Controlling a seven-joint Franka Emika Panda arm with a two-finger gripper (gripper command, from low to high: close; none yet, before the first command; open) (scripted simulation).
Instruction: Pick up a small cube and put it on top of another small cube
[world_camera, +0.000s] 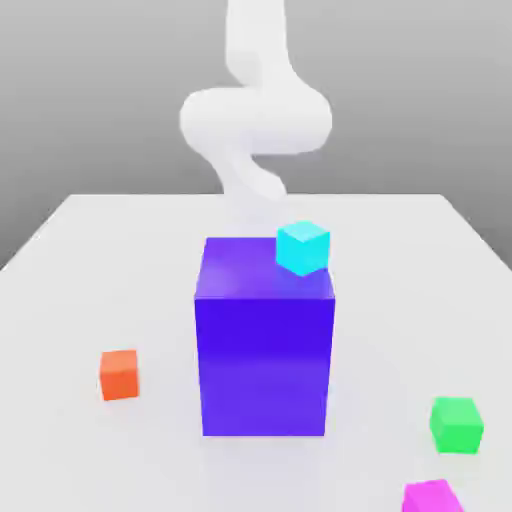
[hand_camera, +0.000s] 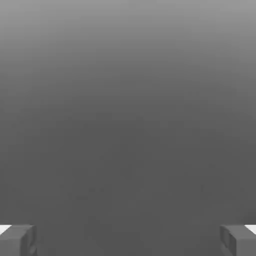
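Pale grey-white surface (world_camera: 400, 300), plain grey gradient behind. Landmark for this report: the tall, glossy blue-violet block (world_camera: 264, 365), standing upright on it.

Progress: no small cube is seen stacked on another. Grasp, lift, placement and release all appear outstanding; the task is judged to be at its opening stage.

Items: a small bright cyan cube (world_camera: 303, 248) appears to sit on top of the block, towards the exterior view's right. A small matt orange-red cube (world_camera: 119, 375) lies apart from the block on the exterior view's left. A small green cube (world_camera: 456, 425) lies well apart on the exterior view's right, with a small magenta cube (world_camera: 432, 497) on that same side, nearer the camera and partly cut off. Which cube is to be lifted cannot be established.

End effector (hand_camera: 128, 240): spread wide, nothing pinched. The white arm (world_camera: 256, 120) comes down beyond the block. All four cubes are clear of the grip; the cyan one is judged nearest.
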